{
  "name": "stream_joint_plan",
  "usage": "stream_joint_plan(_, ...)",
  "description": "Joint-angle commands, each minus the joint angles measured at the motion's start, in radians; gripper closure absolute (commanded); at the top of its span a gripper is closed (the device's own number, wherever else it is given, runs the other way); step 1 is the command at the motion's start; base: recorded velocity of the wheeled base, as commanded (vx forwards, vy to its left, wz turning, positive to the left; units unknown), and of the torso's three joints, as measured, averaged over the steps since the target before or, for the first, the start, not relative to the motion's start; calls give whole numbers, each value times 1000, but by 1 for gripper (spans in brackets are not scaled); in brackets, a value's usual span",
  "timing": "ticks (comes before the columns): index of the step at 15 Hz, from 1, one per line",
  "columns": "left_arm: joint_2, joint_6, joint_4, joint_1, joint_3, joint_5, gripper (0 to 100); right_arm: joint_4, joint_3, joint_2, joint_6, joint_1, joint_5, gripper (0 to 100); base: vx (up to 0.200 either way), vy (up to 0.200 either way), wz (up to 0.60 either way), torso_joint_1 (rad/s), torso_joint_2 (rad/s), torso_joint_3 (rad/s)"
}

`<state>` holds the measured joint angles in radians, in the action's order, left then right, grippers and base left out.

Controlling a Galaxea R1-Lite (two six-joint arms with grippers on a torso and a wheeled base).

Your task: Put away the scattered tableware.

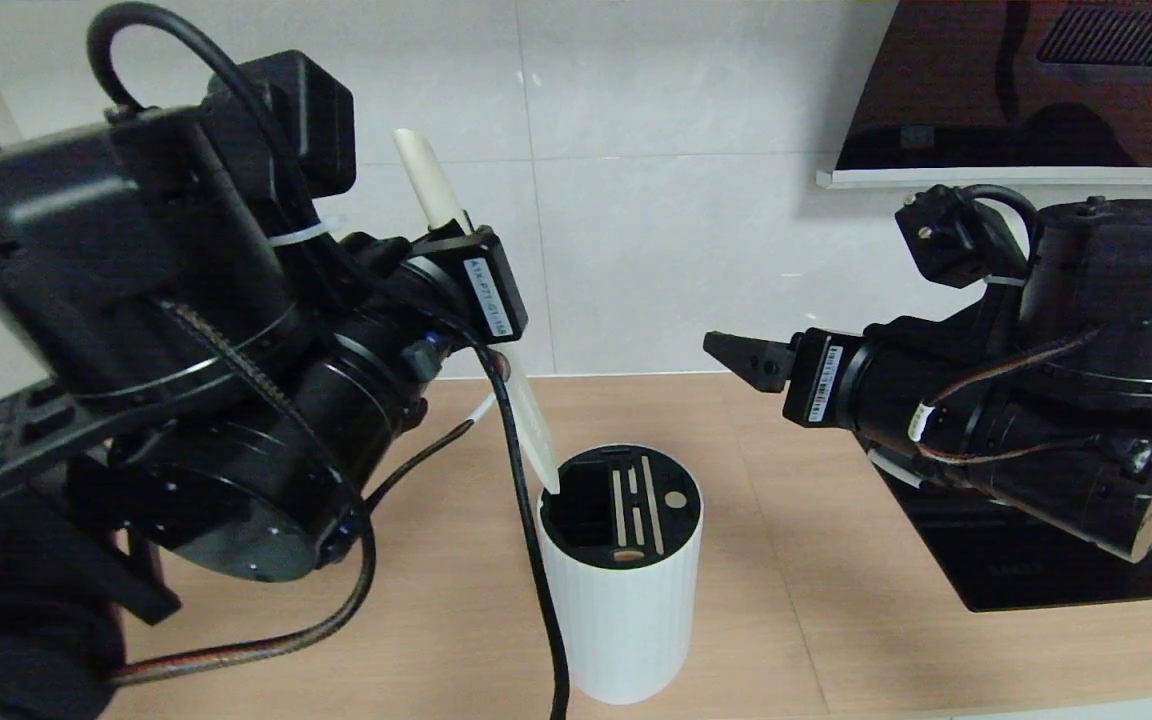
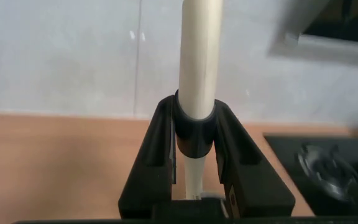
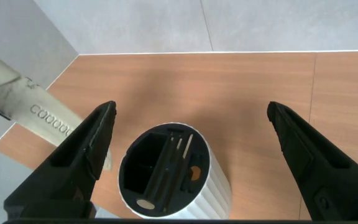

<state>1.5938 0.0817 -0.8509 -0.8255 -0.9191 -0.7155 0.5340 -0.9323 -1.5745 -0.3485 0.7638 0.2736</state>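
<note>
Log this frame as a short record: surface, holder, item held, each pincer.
counter: wood, black cooktop on the robot's right
holder: white cylinder, black slotted top, upright on the counter
knife: tilted, blade tip at the holder's top rim
left pincer: shut on the knife, at its handle
right pincer: open, empty, raised beside the holder, apart from it

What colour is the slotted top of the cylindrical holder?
The holder's slotted top is black, its ribbed body white; the head view shows it best.
</note>
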Motion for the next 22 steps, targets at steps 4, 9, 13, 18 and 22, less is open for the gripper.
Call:
stream_joint_plan(4, 132, -100, -254, -41, 52, -41, 100, 1, 3, -13, 0, 0, 2, 0, 0, 0, 0, 0, 0, 0)
stream_joint_plan(9, 160, -94, -266, -64, 52, -42, 100, 1, 3, -12, 0, 0, 2, 0, 0, 0, 0, 0, 0, 0)
stream_joint_plan(13, 179, -94, -292, -64, 54, -42, 100, 1, 4, -12, 0, 0, 2, 0, 0, 0, 0, 0, 0, 0)
stream_joint_plan(18, 206, -94, -293, -64, 79, -39, 100, 1, 6, -13, 0, 0, 2, 0, 0, 0, 0, 0, 0, 0)
stream_joint_plan(22, 235, -89, -295, -75, 95, -41, 100, 0, 6, -15, 0, 0, 2, 0, 0, 0, 0, 0, 0, 0)
